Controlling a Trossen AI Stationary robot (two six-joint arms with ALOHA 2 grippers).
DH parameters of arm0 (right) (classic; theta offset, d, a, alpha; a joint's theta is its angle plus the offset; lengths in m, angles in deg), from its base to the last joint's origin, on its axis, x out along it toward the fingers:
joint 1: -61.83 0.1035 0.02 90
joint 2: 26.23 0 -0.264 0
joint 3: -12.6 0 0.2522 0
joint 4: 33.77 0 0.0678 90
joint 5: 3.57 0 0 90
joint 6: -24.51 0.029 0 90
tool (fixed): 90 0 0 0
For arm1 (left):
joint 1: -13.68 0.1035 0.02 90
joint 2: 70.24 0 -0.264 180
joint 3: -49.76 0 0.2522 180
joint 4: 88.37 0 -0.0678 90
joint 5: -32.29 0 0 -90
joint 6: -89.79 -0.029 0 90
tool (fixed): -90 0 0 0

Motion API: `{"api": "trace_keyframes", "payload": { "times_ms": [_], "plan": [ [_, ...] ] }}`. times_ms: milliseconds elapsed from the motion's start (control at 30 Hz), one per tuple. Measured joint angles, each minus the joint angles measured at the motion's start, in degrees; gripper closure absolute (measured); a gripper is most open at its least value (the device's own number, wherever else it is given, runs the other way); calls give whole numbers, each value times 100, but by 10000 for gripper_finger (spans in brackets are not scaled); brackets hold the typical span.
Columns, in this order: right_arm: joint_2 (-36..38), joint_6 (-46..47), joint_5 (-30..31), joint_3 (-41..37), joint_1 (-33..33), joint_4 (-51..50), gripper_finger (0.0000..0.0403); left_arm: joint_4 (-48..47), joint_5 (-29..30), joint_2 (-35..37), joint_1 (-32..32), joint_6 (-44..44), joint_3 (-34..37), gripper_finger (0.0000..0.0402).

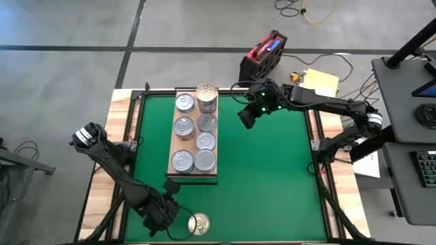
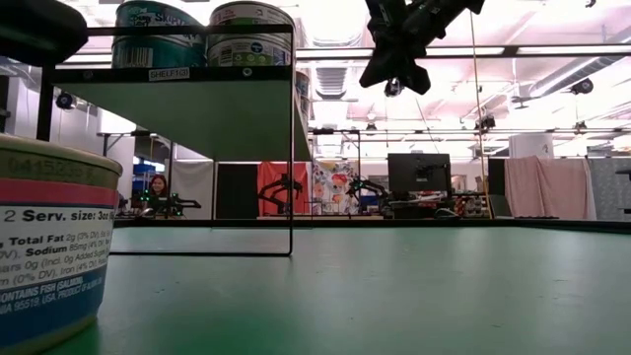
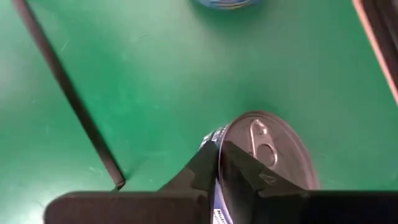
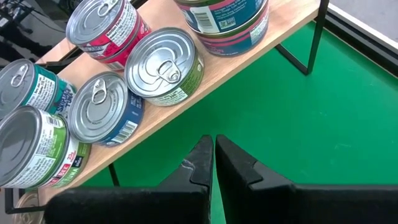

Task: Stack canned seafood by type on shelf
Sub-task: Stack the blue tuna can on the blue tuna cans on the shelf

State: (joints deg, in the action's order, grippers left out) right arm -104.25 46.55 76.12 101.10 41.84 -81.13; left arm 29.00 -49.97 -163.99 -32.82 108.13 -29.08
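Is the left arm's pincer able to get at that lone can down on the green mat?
Probably yes: the left pincer is right beside the can, nothing between them, though its fingers are shut.

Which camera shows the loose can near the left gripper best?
The left wrist view: the loose can is at its lower middle, pull-tab lid up, beside the shut left gripper. The high view shows it small on the mat's near edge; the low view shows only its label side; the right wrist view misses it.
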Motion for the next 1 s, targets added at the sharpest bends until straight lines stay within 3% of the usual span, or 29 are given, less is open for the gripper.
{"api": "trace_keyframes", "payload": {
  "times_ms": [700, 1000],
  "plan": [
    [0, -86, -4, 0, 0, -3, 394, -1042, 380, 3, -136, 754, -625, 401],
    [0, -232, -8, 0, -2, -3, 394, -1119, 378, 4, -249, 2108, -1252, 401]
  ]
}}
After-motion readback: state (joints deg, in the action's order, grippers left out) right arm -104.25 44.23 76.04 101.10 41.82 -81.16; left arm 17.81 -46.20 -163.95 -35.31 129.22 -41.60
